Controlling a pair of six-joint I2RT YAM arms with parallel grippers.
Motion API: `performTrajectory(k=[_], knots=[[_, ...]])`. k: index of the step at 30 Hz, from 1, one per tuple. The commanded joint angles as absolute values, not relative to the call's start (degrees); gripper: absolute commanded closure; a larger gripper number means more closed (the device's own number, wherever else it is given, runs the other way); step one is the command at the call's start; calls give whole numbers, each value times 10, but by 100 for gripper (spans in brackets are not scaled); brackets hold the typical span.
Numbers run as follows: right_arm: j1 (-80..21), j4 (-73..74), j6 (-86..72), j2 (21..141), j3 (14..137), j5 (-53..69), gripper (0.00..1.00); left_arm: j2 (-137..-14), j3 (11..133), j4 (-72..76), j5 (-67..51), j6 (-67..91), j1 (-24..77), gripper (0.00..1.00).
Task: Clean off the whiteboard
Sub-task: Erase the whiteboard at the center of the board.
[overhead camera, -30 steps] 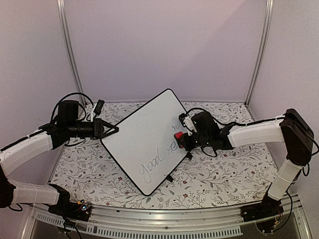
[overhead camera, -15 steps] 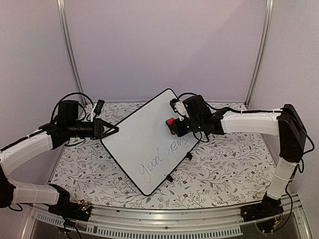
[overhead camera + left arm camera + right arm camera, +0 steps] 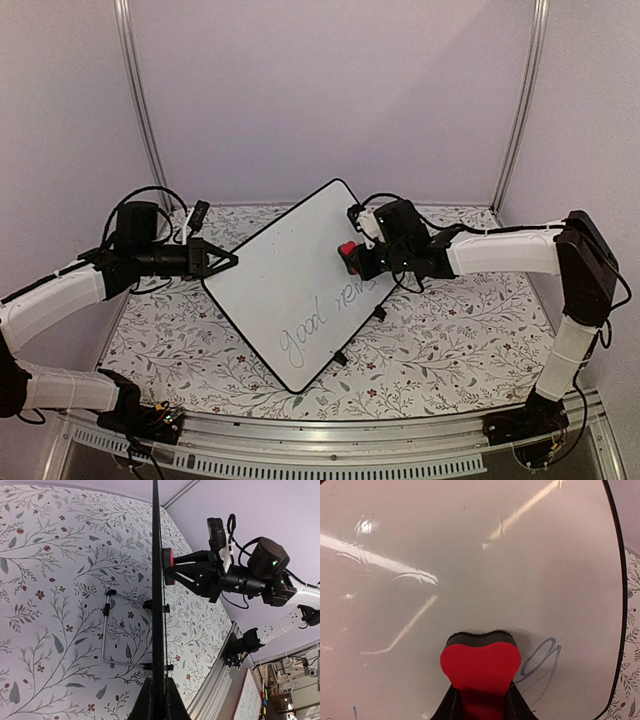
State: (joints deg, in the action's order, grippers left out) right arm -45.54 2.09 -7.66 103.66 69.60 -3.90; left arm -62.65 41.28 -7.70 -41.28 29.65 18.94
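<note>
The whiteboard [image 3: 280, 270] stands tilted on the table, white with a thin black frame, and grey handwriting [image 3: 322, 318] runs along its lower right part. My left gripper [image 3: 228, 260] is shut on the board's left edge. The left wrist view shows the whiteboard [image 3: 158, 595] edge-on, with my left gripper [image 3: 159, 692] clamped over its rim. My right gripper [image 3: 356, 258] is shut on a red eraser [image 3: 347, 250] whose dark felt face presses on the board's upper right area. In the right wrist view the eraser [image 3: 480, 662] sits against the whiteboard [image 3: 470, 555], beside a looped pen stroke [image 3: 542, 659], with my right gripper [image 3: 481, 702] shut on it.
A floral cloth [image 3: 450, 350] covers the table. A wire stand [image 3: 104, 645] props the board from behind. A metal rail [image 3: 320, 455] runs along the near edge, and walls with upright posts [image 3: 518, 110] close the sides.
My right gripper carried the eraser up and left from the board's right edge onto its upper right face, then slipped back slightly. The left gripper and the board stayed still.
</note>
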Motion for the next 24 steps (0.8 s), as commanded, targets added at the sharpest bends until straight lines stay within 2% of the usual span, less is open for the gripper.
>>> performTrajectory(k=[1, 24], knots=[[-447, 48, -83, 1041, 648, -43, 100, -622, 407, -60, -455, 271, 194, 100], [-447, 33, -98, 1000, 572, -43, 100, -621, 406, -59, -454, 271, 194, 100]])
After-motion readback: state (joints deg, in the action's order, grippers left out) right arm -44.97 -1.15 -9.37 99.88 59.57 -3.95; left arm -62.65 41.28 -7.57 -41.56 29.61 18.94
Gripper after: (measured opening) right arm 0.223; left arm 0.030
